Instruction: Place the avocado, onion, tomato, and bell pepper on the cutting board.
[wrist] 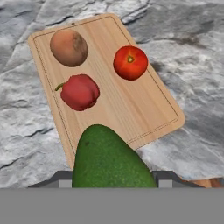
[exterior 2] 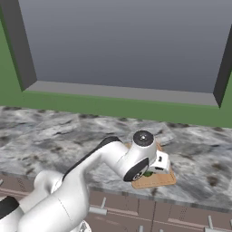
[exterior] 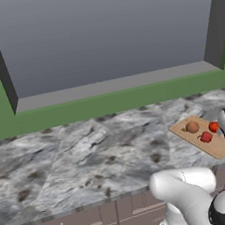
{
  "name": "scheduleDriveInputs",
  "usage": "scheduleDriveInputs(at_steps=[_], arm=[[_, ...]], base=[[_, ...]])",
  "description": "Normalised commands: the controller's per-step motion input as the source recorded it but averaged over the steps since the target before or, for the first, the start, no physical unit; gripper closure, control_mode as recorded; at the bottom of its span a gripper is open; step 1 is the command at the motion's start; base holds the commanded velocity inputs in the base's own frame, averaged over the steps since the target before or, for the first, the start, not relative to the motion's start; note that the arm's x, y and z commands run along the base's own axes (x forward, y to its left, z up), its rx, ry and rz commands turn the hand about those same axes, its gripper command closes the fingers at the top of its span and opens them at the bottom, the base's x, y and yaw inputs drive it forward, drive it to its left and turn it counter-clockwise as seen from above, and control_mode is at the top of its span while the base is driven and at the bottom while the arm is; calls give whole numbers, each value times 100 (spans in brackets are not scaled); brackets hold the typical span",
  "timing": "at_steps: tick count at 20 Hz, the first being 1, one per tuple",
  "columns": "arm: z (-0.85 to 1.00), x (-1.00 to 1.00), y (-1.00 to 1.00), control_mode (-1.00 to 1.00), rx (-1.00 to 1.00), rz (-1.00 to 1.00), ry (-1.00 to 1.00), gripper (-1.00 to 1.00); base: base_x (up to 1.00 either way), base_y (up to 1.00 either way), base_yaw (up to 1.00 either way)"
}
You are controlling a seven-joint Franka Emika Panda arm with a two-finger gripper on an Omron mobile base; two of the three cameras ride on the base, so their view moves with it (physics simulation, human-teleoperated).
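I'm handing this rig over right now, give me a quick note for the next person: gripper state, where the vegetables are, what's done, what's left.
Gripper: shut on the avocado, held above the near end of the cutting board.
On the board: onion at the far corner, tomato beside it, bell pepper nearer the hand. All three lie apart from each other.
Done: onion, tomato and bell pepper placed.
Left: lower the avocado onto the bare near part of the board, release, back away.
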Motion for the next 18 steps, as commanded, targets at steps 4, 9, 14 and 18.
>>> scheduleDriveInputs(at_steps=[4, 9, 14, 18], arm=[[-3, 24, -1, -100, 0, 0, 0, 100], [-24, 22, 0, -100, 0, 0, 0, 100], [-27, 15, -5, -100, 0, 0, 0, 100], [-19, 9, -10, -100, 0, 0, 0, 100]], base=[[0, 0, 0], [0, 0, 0], [0, 0, 0], [0, 0, 0]])
